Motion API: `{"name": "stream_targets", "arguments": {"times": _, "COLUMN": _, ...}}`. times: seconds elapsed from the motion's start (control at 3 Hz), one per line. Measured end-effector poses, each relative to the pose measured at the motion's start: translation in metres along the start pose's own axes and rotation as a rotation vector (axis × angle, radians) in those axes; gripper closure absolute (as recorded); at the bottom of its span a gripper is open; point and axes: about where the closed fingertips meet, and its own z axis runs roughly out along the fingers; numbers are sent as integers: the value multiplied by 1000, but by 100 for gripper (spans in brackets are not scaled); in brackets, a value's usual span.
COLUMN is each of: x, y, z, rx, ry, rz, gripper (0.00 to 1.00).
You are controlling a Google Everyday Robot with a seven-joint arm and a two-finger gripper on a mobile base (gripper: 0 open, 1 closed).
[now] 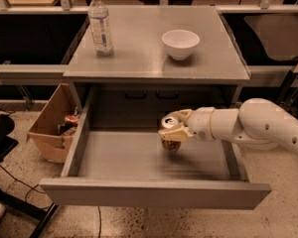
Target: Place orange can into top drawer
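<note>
The top drawer (pixel 154 194) is pulled fully open below the grey table top; its floor is bare. My gripper (pixel 173 125) reaches in from the right on a white arm and is shut on the orange can (pixel 170 144). The can is upright, its silver top showing between the fingers and its mottled body hanging below them. It hangs over the middle of the drawer, a little above the floor.
A clear water bottle (pixel 100 23) and a white bowl (pixel 180 43) stand on the table top (pixel 139 63). A brown cardboard box (pixel 52 128) with items sits on the floor left of the drawer. A dark chair base is at the bottom left.
</note>
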Motion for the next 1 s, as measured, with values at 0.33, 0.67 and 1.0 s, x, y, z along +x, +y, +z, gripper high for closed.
{"name": "stream_targets", "arguments": {"times": 0.33, "x": 15, "y": 10, "z": 33, "rx": -70, "ry": 8, "rz": 27, "gripper": 100}}
{"name": "stream_targets", "arguments": {"times": 0.67, "x": 15, "y": 11, "z": 36, "rx": -74, "ry": 8, "rz": 28, "gripper": 81}}
{"name": "stream_targets", "arguments": {"times": 1.0, "x": 15, "y": 11, "z": 36, "rx": -74, "ry": 8, "rz": 28, "gripper": 58}}
